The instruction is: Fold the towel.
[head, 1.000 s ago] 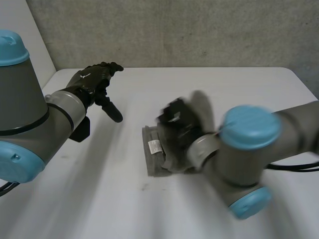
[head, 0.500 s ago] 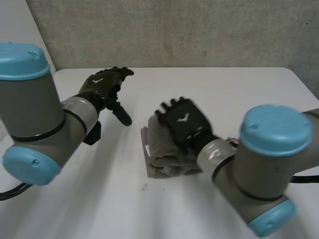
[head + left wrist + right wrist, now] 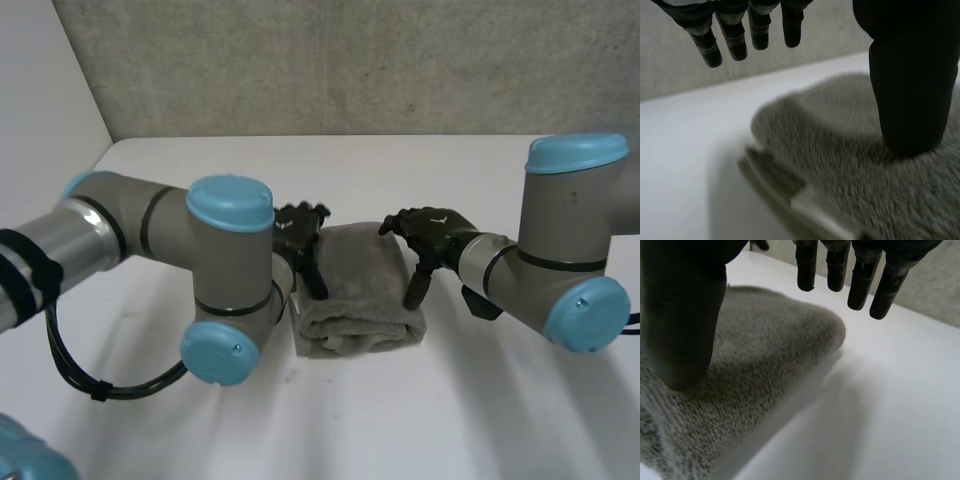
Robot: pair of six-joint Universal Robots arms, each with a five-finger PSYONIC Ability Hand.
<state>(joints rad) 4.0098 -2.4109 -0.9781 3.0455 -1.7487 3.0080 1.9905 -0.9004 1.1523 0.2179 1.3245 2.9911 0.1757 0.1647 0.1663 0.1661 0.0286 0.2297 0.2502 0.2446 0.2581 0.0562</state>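
Currently left hand [image 3: 298,232] and right hand [image 3: 430,232] flank the soft, probably limp towel [image 3: 358,290], fingers uncurled, holding nothing; pinch its side edges

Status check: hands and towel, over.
Left hand open, thumb on left edge of folded grey fluffy towel. Right hand open, thumb on right edge. Nothing in the way.

Grey towel [image 3: 360,290], folded in layers, flat on table
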